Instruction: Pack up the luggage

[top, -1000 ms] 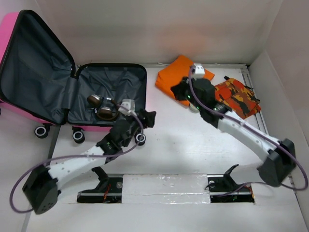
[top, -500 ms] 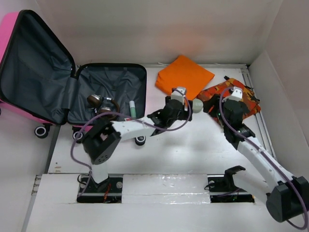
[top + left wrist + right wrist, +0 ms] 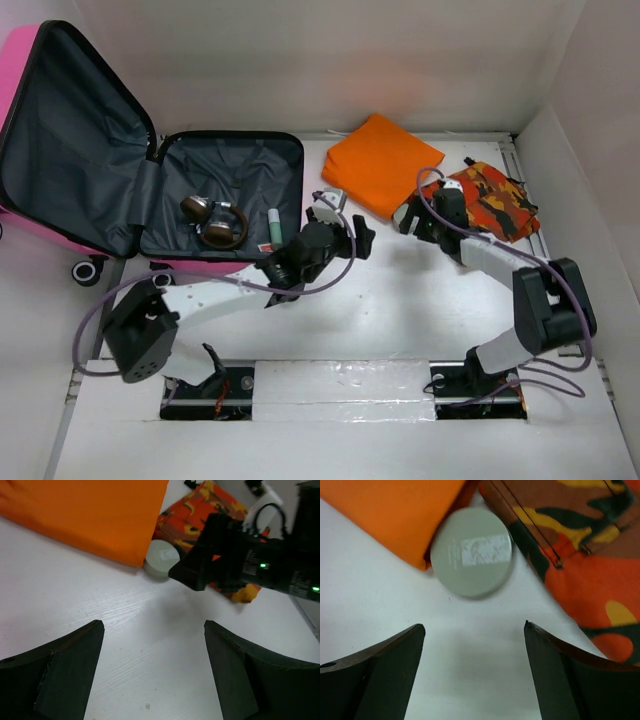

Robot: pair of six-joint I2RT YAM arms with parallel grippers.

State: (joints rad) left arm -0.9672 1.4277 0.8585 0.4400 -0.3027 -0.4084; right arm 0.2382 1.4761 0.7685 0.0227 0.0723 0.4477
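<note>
Luggage: pink, open, 10 o'clock corner; headphones, tube in base half
L gripper: jaws wide, empty, 7 o'clock of orange cloth
R gripper: jaws wide, empty; round tin just ahead, btwn cloth & camo pouch

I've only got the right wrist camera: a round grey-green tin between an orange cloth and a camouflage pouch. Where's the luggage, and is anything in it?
Observer: The hot-pink hard-shell suitcase lies open at the table's far left. Brown headphones and a small pale tube lie on its dark grey lining.
Operator: Where's the left arm?
Observer: The left end effector hangs open over bare table between the suitcase and the folded orange cloth, facing the round grey-green tin.
Operator: How does mine sit from outside?
Observer: The left wrist view shows the right end effector low beside the tin, on the side of the orange camouflage fabric pouch.
</note>
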